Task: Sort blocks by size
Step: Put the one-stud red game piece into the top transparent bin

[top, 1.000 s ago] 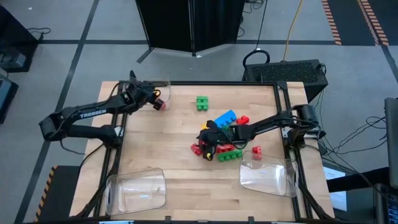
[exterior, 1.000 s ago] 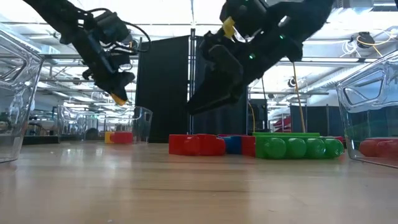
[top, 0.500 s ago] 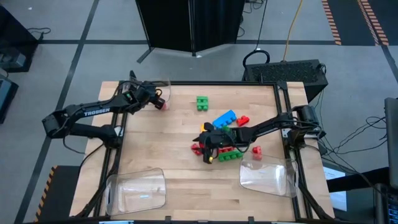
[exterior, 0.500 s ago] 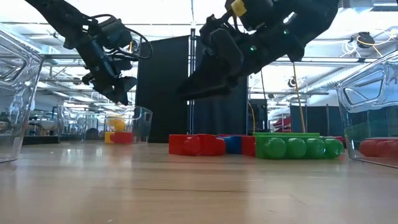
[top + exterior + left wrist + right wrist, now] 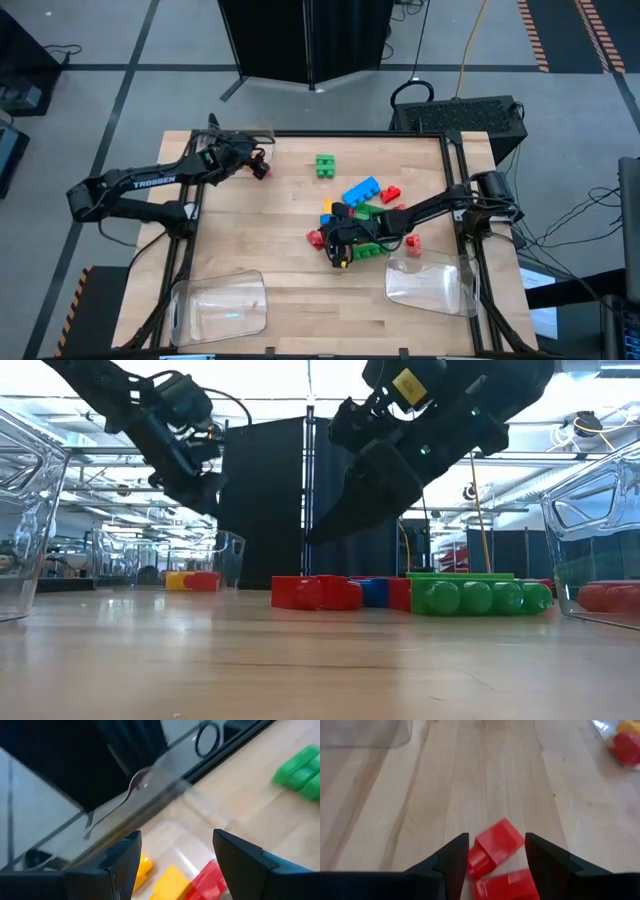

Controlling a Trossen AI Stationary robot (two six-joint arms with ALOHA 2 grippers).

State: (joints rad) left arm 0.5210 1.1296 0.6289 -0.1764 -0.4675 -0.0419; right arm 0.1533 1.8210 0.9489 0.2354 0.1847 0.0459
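While the left tool (image 5: 258, 160) is hanging open and empty above the far-left tray (image 5: 165, 795), the right tool (image 5: 496, 851), open and empty, is straddling a small red block (image 5: 495, 845) at the pile's left edge on the bench (image 5: 280, 270), needing a square, centered descent.

A robotics lab: wooden workbench (image 5: 290, 250) on taped grey floor, black curtain (image 5: 270, 500), ceiling strip lights.

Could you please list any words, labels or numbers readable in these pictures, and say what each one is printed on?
"TROSSEN": white letters along the left arm, read in the high view.
A yellow sticker on the right arm in the low view: too small to read.
No readable text on the blocks, the clear trays or in either wrist view.
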